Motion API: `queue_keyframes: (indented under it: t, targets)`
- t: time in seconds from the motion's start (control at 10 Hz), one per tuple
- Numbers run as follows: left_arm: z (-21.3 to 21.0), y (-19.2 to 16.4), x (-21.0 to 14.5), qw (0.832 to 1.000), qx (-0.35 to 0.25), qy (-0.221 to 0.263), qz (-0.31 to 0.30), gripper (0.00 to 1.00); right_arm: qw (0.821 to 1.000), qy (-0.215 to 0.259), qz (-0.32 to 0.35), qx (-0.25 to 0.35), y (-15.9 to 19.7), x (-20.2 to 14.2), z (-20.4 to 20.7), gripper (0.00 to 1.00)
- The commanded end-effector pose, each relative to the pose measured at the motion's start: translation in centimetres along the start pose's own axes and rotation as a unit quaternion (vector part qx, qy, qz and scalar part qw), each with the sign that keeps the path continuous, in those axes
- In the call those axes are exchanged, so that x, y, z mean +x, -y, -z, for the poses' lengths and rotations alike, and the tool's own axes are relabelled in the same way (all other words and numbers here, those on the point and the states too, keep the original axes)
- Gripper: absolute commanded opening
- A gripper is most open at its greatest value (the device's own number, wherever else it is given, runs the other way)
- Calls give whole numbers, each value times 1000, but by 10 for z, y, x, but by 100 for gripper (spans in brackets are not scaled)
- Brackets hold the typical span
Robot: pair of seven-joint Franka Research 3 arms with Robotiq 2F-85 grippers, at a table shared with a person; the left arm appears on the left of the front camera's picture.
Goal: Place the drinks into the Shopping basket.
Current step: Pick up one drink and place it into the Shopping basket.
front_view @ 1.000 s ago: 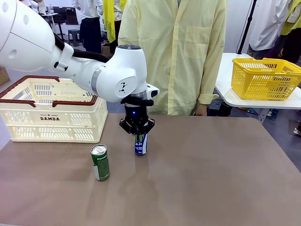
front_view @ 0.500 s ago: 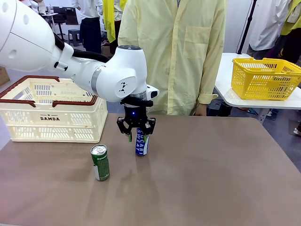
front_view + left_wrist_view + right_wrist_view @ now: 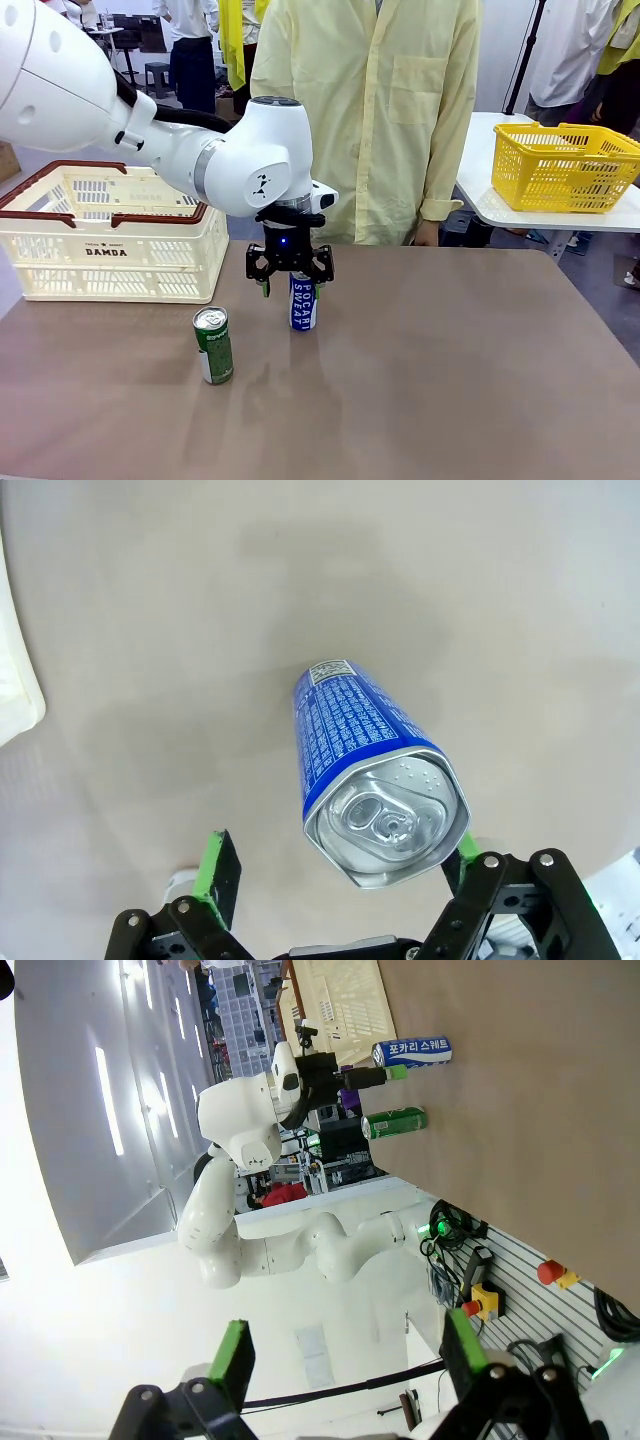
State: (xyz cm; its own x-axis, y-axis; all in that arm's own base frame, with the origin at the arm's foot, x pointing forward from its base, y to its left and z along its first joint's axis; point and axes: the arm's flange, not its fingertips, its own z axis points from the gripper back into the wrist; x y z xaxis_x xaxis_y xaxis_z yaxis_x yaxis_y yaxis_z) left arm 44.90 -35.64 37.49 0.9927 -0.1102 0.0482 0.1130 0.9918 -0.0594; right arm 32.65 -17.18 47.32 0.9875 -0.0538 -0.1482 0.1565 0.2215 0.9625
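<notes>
While the blue can (image 3: 302, 303) stands upright mid-table, the left gripper (image 3: 293, 285) sits over its top, jaws spread wide.

Down the left wrist view, the blue can's (image 3: 370, 770) silver lid sits between the green pads (image 3: 217, 865) of the left gripper (image 3: 335, 855): one pad is well clear, the other is tucked behind the rim, and I can't tell whether it touches. The green can (image 3: 213, 345) stands near, on the robot's side and to the left. Both rest on the brown table (image 3: 450, 350), outside the Shopping basket (image 3: 105, 252) at the far left edge. The right gripper (image 3: 345, 1335) is off the table, jaws wide with nothing between them. A person (image 3: 380, 110) in yellow stands across the table, and a yellow mesh basket (image 3: 560, 165) sits on a side table (image 3: 480, 200).
</notes>
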Motion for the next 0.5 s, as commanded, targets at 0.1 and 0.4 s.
queue_keyframes:
  t: [0.1,0.4]
  targets:
    - [-10,-2,-5,1000,-8,-11,8,100,1000,-4,-1,-3,-2,-3,-2,100]
    - [-89,12,-15,999,-11,32,16,100,1000,-4,-1,-3,-2,-3,-2,100]
